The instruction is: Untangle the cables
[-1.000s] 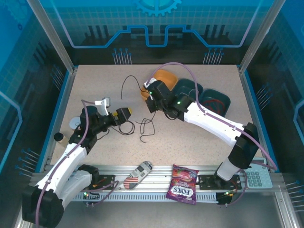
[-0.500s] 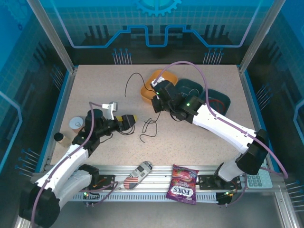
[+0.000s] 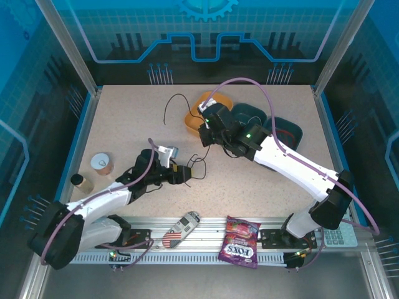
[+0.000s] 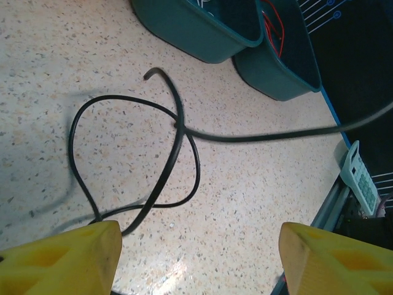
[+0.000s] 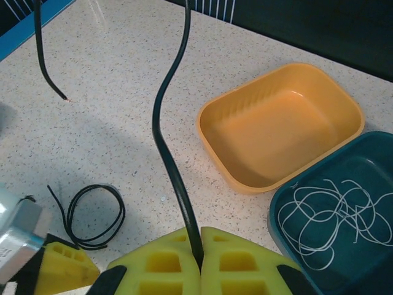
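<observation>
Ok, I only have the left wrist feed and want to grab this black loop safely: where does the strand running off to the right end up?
Observer: It runs to the right gripper, which is shut on that black cable.
Operator: Is the white one mixed up with it?
Observer: No. The white cable lies by itself in a teal bin, next to the orange bin.

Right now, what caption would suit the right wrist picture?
Right gripper pinches the black cable beside an empty orange bin, white cable lying in the teal bin.
</observation>
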{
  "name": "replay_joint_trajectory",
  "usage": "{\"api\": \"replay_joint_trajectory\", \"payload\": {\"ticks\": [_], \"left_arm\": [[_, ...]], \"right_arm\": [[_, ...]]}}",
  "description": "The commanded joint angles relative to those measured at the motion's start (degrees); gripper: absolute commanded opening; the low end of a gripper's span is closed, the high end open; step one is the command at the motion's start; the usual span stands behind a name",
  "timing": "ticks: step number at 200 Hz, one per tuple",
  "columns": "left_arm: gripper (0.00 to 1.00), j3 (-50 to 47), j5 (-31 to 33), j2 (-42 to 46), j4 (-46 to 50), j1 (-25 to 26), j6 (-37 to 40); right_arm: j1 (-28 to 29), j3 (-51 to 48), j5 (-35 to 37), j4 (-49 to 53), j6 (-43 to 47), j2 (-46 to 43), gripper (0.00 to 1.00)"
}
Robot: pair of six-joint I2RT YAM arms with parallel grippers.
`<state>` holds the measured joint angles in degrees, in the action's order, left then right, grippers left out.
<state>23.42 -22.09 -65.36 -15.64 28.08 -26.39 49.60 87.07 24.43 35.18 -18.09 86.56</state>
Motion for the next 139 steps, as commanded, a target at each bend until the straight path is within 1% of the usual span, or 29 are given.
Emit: {"api": "replay_joint_trajectory", "payload": {"ticks": [1, 20, 36, 48, 70, 88, 98, 117, 129, 139], "left_arm": [[0.67, 0.17, 1.04, -3.62, -7.12, 1.34, 1.87], [0.64, 1.63, 1.32, -7.5, -8.48, 2.52, 2.45], [0.54, 2.69, 2.51, -10.24, -8.36, 3.29, 3.14], [0.52, 2.95, 3.33, -11.45, -8.49, 3.57, 2.8], [0.46, 2.7, 4.79, -11.65, -8.33, 3.68, 2.0], [0.44, 2.45, 7.21, -10.44, -6.93, 3.73, 1.86], [0.46, 2.21, 8.39, -9.28, -5.77, 3.73, 1.95], [0.57, 1.7, 10.35, -6.04, -3.66, 3.72, 2.05], [0.67, 1.49, 11.37, -3.5, -2.09, 3.64, 2.18], [0.72, 1.43, 12.08, -1.32, -0.6, 3.7, 2.39]], "right_arm": [[0.98, 1.87, -1.67, 0.68, -1.32, -1.88, 0.0], [0.96, 2.35, -1.58, 0.59, -1.51, -2.0, 0.0], [0.95, 2.74, -0.16, 0.79, -1.6, -2.44, 0.0], [0.97, 2.87, 1.55, 1.24, -1.52, -3.0, 0.0], [0.92, 3.44, 4.74, 2.3, -0.57, -4.11, 0.0], [0.28, 4.65, 6.43, 3.58, -0.9, -4.47, 0.0], [-0.55, 5.78, 6.61, 5.13, -2.17, -4.35, 0.0], [-2.94, 8.52, 5.78, 9.43, -5.62, -3.21, 0.0], [-4.92, 10.5, 3.47, 12.22, -7.64, -1.9, 0.0], [-6.41, 11.86, 1.06, 13.83, -8.35, -0.55, 0.0]]}}
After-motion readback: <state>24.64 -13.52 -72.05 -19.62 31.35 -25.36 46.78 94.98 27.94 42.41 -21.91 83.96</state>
